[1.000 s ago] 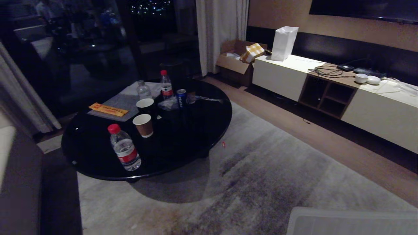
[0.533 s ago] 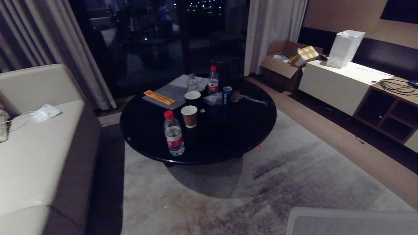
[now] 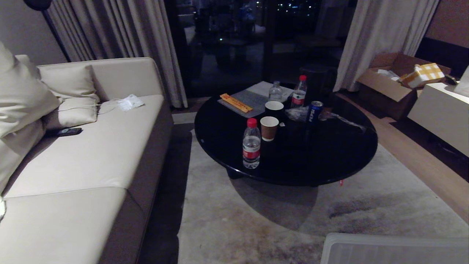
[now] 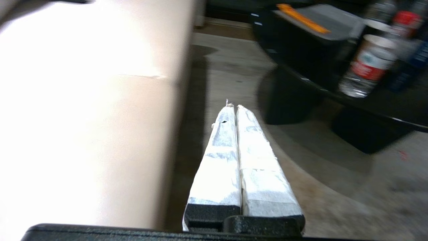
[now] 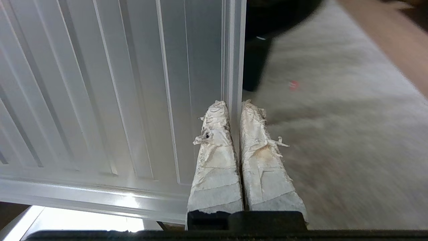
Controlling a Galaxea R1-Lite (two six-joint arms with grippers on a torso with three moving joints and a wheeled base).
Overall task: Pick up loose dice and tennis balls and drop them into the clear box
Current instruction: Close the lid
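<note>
No dice and no tennis balls show anywhere I can see, so I judge the task at its searching stage, with all the picking and dropping left to do. Going from my left: the pale sofa (image 3: 91, 154) carries cushions, a dark phone (image 3: 69, 131) and a crumpled white thing with a cord (image 3: 128, 102), none of it mine to collect. My left gripper (image 4: 234, 108) hangs beside the sofa's edge above the rug, clenched with its taped fingers pressed together and grasping nothing. Next comes the round black bench (image 3: 285, 146), bearing water bottles, two paper cups (image 3: 270, 127), a blue can (image 3: 314, 111) and an orange strip (image 3: 236, 103); a small red speck (image 3: 341, 182) lies on the rug (image 3: 256, 220) by its rim, too small to tell what it is. At the near right sits a ribbed translucent panel (image 3: 395, 249), seemingly a lid, not the clear box, which I cannot find. My right gripper (image 5: 235, 105) sits clenched and empty at that panel's edge.
</note>
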